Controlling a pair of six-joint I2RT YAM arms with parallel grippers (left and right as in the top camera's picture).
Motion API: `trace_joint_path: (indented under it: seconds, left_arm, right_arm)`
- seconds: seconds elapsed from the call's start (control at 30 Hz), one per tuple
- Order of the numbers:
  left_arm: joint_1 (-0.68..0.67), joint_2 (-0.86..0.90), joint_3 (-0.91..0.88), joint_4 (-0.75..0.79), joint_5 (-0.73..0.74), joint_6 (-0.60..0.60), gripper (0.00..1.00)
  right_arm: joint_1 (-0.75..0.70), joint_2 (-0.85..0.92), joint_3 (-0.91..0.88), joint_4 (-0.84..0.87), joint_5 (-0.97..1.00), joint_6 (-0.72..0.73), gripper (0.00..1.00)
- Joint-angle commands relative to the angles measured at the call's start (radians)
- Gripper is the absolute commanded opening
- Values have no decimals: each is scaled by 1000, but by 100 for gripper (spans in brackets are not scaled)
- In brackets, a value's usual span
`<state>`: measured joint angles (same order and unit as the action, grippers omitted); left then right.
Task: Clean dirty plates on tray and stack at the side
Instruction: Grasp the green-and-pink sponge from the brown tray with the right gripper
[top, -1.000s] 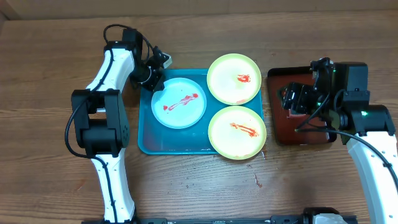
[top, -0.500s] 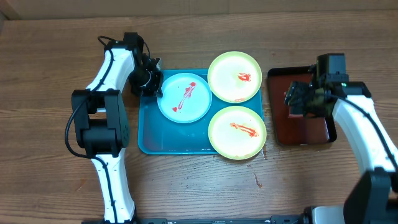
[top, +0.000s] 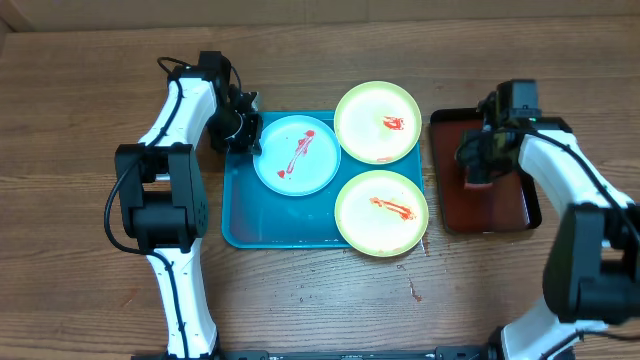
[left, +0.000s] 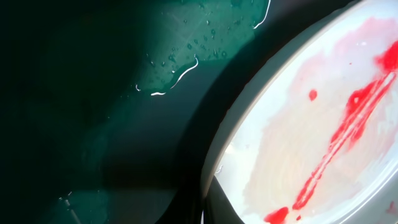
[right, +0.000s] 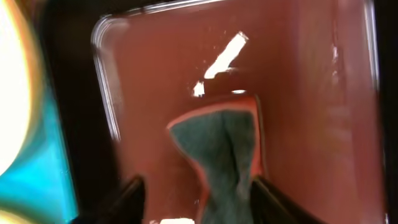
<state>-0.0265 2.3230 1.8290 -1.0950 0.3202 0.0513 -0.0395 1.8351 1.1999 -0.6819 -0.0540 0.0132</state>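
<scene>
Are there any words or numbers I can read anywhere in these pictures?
None: no words, numbers or labels can be read in any view.
The red marks on the light-blue plate, upper yellow-green plate and lower yellow-green plate are sauce smears, not writing.
The turquoise tray, dark red tray and sponge show no print.

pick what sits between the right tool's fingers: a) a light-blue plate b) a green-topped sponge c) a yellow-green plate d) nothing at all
b: the right wrist view shows the green-topped sponge lying on the dark red tray, with the right tool straddling it, one finger on each side.
</scene>
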Motion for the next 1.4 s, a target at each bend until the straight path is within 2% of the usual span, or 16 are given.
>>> trace_joint_path:
  seconds: [0.0, 0.07, 0.37, 0.53, 0.63, 0.73, 0.8, 0.97, 1.2, 1.37]
  left_arm:
    - [-6, 33, 8, 20, -100, -36, 4]
    - [-6, 33, 8, 18, -114, -37, 4]
    - [-6, 33, 8, 15, -119, -36, 4]
    - [-6, 33, 8, 3, -122, -36, 4]
    - [-6, 33, 8, -5, -122, -36, 4]
    - [-6, 33, 8, -14, -122, -37, 4]
    - [-6, 33, 8, -20, -122, -42, 4]
    - [-5, 18, 8, -32, -122, -97, 4]
    - [-5, -44, 8, -79, -76, -130, 4]
    - [-6, -63, 8, -119, -63, -130, 4]
  right_arm:
    - [-5, 31, 19, 24, 47, -48, 43]
    - [-5, 40, 18, 35, 55, -48, 33]
    - [-5, 47, -23, 36, 61, -71, 31]
    - [-5, 47, -52, -13, 61, -70, 27]
    - [-7, 47, -63, -31, 64, -69, 19]
    - [-7, 47, -60, -31, 64, -61, 4]
    - [-7, 47, -47, -38, 64, -36, 4]
    - [-7, 45, 76, -167, 41, 40, 4]
    - [22, 45, 389, -406, -146, 85, 4]
    - [120, 45, 536, -425, -257, 116, 4]
